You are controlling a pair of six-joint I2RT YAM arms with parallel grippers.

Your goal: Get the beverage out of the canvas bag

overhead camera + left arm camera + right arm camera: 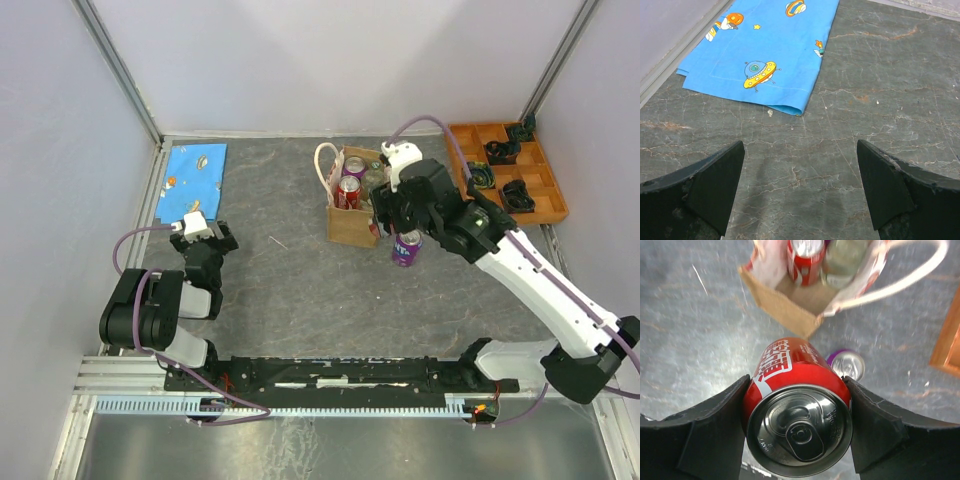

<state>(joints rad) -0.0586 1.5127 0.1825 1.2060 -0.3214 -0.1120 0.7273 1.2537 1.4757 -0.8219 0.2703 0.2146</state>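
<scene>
The tan canvas bag [350, 222] with cream loop handles stands at mid table. Inside it I see a red can [347, 191], a pink-topped can [354, 166] and a pale one [375, 178]. My right gripper [797, 412] is shut on another red beverage can [795, 390], held in the air just right of the bag [790, 310], with both fingers pressed to its sides. In the top view the right gripper [388, 222] mostly hides that can. A purple can [406, 248] stands on the table beneath it. My left gripper [800, 190] hangs open over bare table at the left.
An orange compartment tray [553, 195] with black parts sits at the back right; its corner [947, 345] shows in the right wrist view. A blue printed cloth [195, 170] lies at the back left, ahead of the left gripper. Enclosure walls stand on three sides.
</scene>
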